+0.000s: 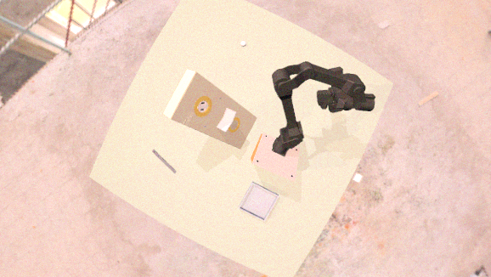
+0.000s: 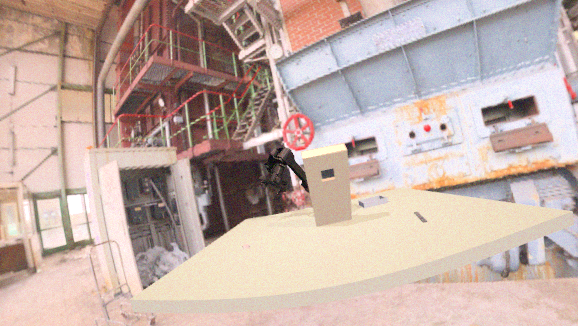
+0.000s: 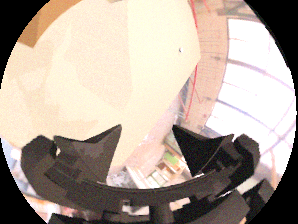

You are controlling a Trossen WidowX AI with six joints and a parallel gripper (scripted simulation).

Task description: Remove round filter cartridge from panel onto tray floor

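The tan service panel [image 1: 187, 95] [image 2: 327, 200] stands on the cream table. In the top view, the round filter cartridge [image 1: 202, 106] sits flush in the panel's face, with an orange ring around it and two small slots. In the exterior view the panel shows its back and the cartridge is hidden. The grey square tray [image 1: 259, 200] [image 2: 372, 201] lies on the table in front of the arm's base. My gripper [image 1: 326, 99] [image 2: 272, 180] [image 3: 148, 127] is open and empty. It hangs in the air well to the right of the panel, touching nothing.
A second orange ring on the panel is partly covered by a white flap [image 1: 226, 119]. A thin grey bar [image 1: 164, 161] [image 2: 420, 216] lies on the table left of the tray. The arm stands on a pink base plate [image 1: 272, 163]. A small white dot [image 1: 243, 42] lies at the far edge.
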